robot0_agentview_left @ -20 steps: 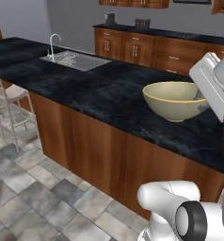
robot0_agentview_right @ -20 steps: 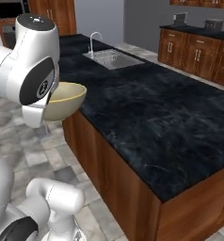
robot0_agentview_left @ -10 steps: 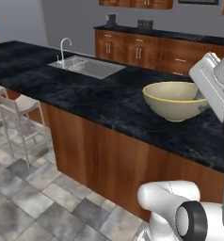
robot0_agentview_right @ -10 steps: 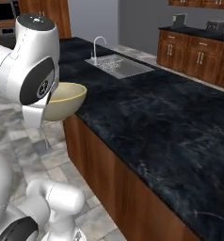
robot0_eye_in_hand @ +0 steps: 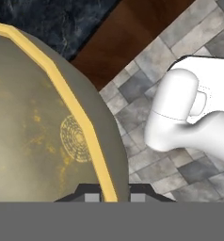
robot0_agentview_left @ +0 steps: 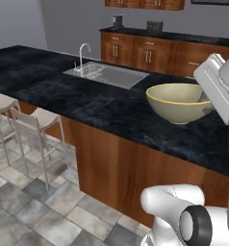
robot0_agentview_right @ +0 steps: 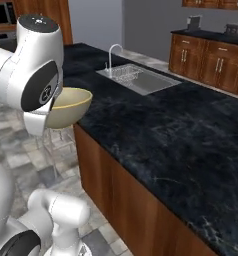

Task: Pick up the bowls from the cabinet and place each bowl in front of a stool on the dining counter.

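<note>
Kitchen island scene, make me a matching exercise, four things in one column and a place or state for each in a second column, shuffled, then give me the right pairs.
Things:
1. cream bowl
2. sink
3. stools
4. dining counter

Places or states:
A. standing on the tiled floor beside the island
B. black marble top with white veins
C. set into the counter top, with a curved tap
D. held up off the surface, its rim clamped between the jaws of the gripper

Pairs: 1-D, 2-C, 3-A, 4-B
</note>
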Robot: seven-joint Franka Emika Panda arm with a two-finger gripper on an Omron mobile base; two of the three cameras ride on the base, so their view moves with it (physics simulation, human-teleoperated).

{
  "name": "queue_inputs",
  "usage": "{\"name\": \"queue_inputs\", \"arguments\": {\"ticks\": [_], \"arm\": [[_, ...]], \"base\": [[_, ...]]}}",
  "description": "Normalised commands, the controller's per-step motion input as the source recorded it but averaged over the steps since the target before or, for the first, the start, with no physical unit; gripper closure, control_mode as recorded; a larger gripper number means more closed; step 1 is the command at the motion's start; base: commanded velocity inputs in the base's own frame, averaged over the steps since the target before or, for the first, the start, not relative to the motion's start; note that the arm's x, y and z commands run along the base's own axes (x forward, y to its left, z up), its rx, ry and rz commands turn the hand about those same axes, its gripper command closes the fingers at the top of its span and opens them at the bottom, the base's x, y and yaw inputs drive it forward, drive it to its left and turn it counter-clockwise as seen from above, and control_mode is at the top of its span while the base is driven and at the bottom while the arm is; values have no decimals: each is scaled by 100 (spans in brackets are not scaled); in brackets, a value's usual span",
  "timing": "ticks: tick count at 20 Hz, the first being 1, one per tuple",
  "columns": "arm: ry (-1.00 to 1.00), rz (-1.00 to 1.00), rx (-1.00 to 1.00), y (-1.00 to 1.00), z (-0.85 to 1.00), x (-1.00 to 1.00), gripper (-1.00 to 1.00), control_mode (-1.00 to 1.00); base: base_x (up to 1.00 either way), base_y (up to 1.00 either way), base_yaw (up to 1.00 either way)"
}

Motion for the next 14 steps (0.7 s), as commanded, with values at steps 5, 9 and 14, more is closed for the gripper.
{"name": "queue_inputs", "arguments": {"ticks": [5, 9, 14], "arm": [[0, 0, 0, 0, 0, 0, 100, 100], [0, 0, 0, 0, 0, 0, 100, 100], [0, 0, 0, 0, 0, 0, 100, 100]], "base": [[55, 100, -9], [61, 100, -8], [68, 100, -11]]}}
